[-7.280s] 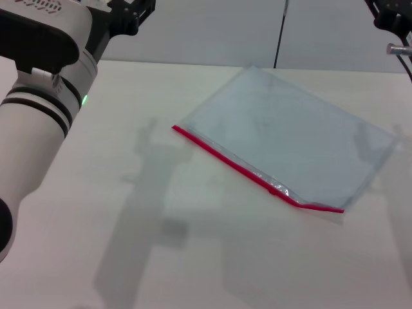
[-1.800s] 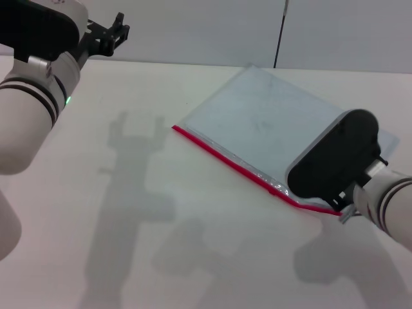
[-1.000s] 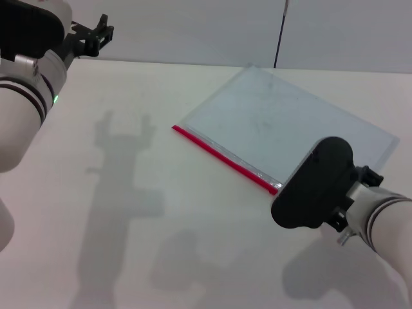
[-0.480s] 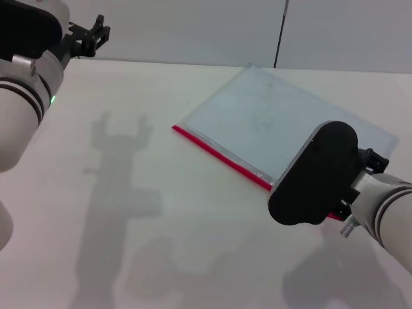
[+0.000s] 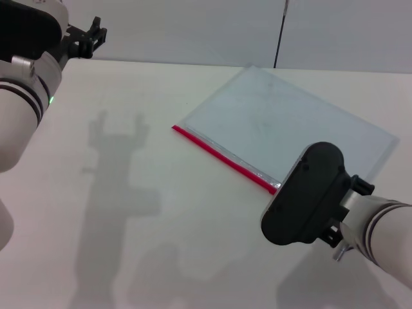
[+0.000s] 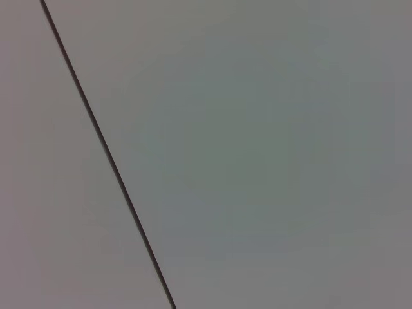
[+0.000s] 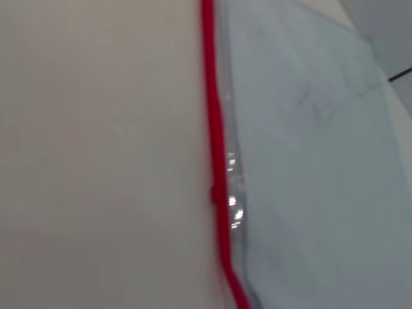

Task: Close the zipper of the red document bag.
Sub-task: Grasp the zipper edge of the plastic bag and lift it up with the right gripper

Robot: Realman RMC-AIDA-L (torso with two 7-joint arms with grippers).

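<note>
- The red document bag (image 5: 290, 129) lies flat on the white tabletop (image 5: 161, 225), right of centre and set at a slant; the far corner points toward the back wall.
- The zipper (image 5: 222, 158) runs along the bag's near long edge as a thin red strip; in the right wrist view the zipper (image 7: 215, 161) crosses the frame with the bag (image 7: 309, 161) just beside it.
- Right arm hangs low over the near right end of that red strip, its black wrist housing covering that corner; right gripper's fingers partly open.
- Left gripper (image 5: 89, 40) is up at the far left, well apart from the bag; fingers spread apart, holding nothing.
</note>
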